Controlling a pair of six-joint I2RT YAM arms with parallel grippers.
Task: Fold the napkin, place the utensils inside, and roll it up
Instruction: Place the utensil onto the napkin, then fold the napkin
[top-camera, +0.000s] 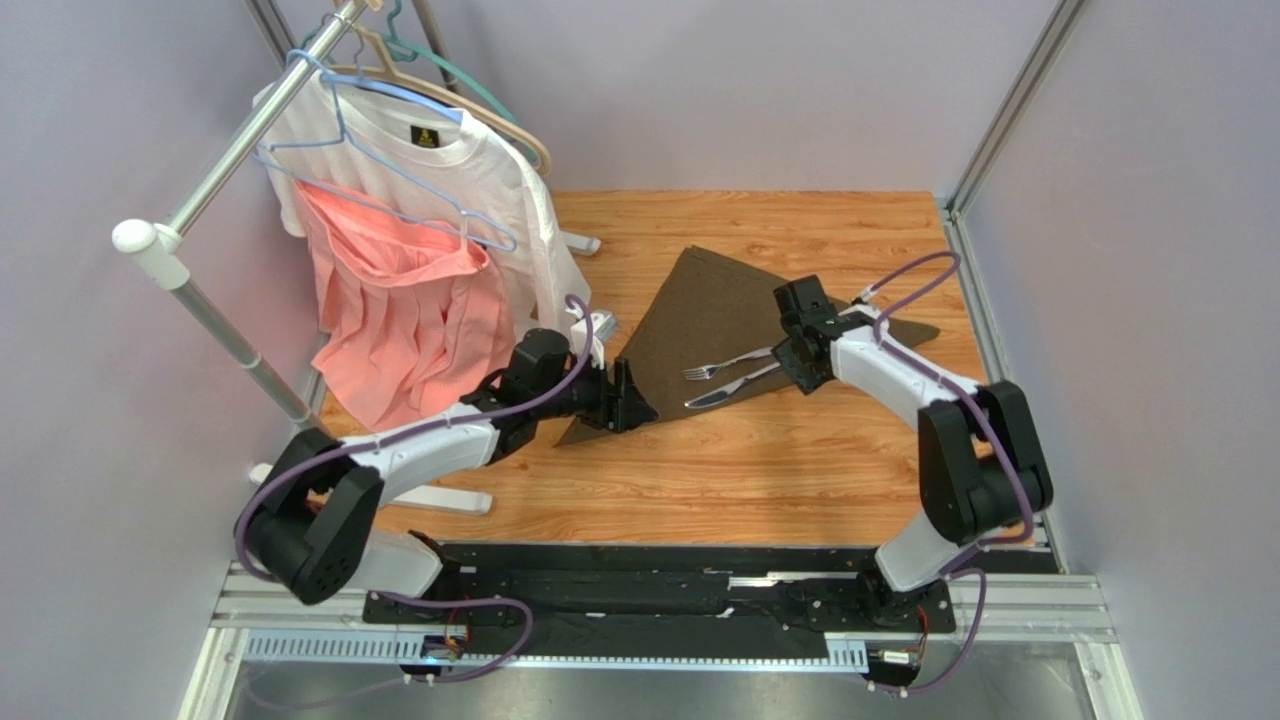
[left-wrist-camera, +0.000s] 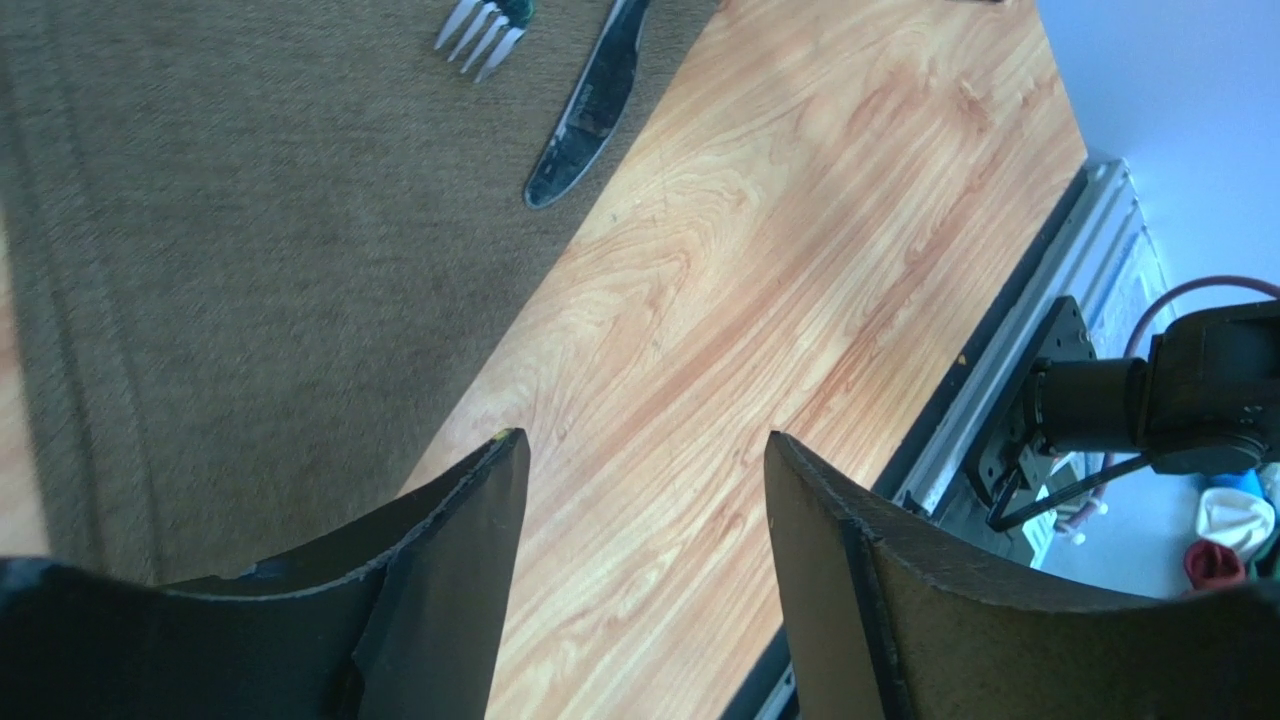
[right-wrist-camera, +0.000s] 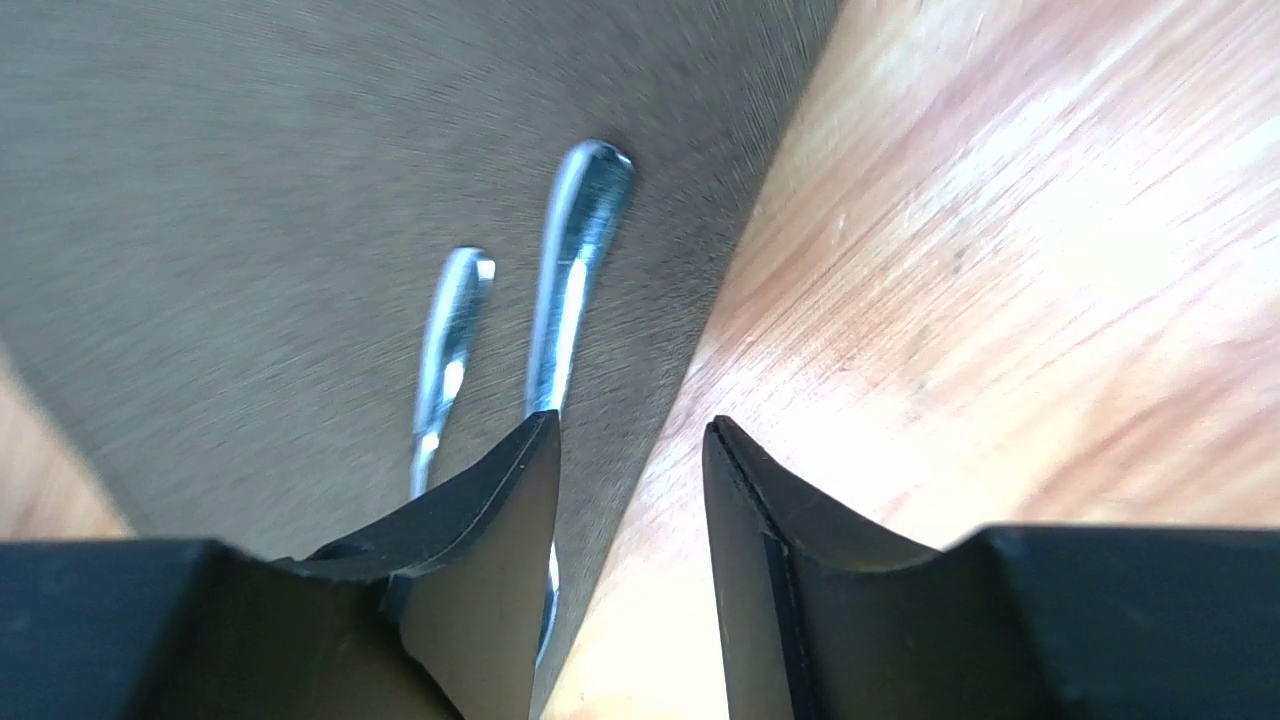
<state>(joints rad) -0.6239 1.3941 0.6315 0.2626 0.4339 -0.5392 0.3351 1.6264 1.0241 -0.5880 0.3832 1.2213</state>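
Note:
The dark olive-brown napkin (top-camera: 699, 308) lies folded into a triangle on the wooden table. The fork (top-camera: 726, 365) and the knife (top-camera: 733, 393) lie side by side on it near its front edge. My left gripper (top-camera: 634, 405) is open and empty, low at the napkin's near-left corner. Its wrist view shows the napkin (left-wrist-camera: 226, 270), the fork tines (left-wrist-camera: 481, 27) and the knife blade (left-wrist-camera: 583, 113) ahead of the gripper (left-wrist-camera: 646, 450). My right gripper (top-camera: 796, 357) is open and empty (right-wrist-camera: 631, 435) over the handle ends of the knife (right-wrist-camera: 579, 248) and the fork (right-wrist-camera: 451, 323), at the napkin's edge (right-wrist-camera: 301, 180).
A clothes rack stands at the left with a white T-shirt (top-camera: 489, 188) and a pink garment (top-camera: 398, 308) on hangers. Its white foot (top-camera: 451, 500) lies on the table beside my left arm. Grey walls close the table on three sides. A black rail (top-camera: 676, 578) runs along the front.

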